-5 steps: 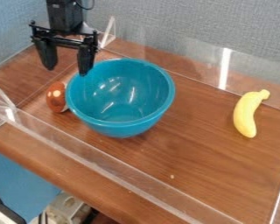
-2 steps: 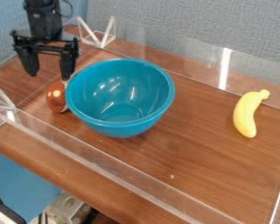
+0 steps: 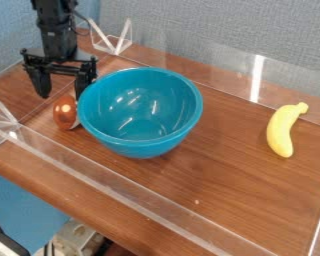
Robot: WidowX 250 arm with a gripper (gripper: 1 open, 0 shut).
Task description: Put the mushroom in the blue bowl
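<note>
The mushroom lies on the wooden table just left of the blue bowl, its reddish-brown cap up against the bowl's outer wall. The bowl is large, glossy teal and has nothing inside. My black gripper hangs pointing straight down just above the mushroom, with its two fingers spread wide and nothing between them. One finger stands to the left of the mushroom, the other finger close to the bowl's rim.
A yellow banana lies at the right side of the table. Clear plastic walls fence the table's front, left and back edges. A blue-grey wall stands behind.
The gripper has moved left and down, from above the bowl's left rim to just over the mushroom. Its fingers stayed spread. Mushroom and banana have hardly moved, but the bowl has shifted slightly to the right.
</note>
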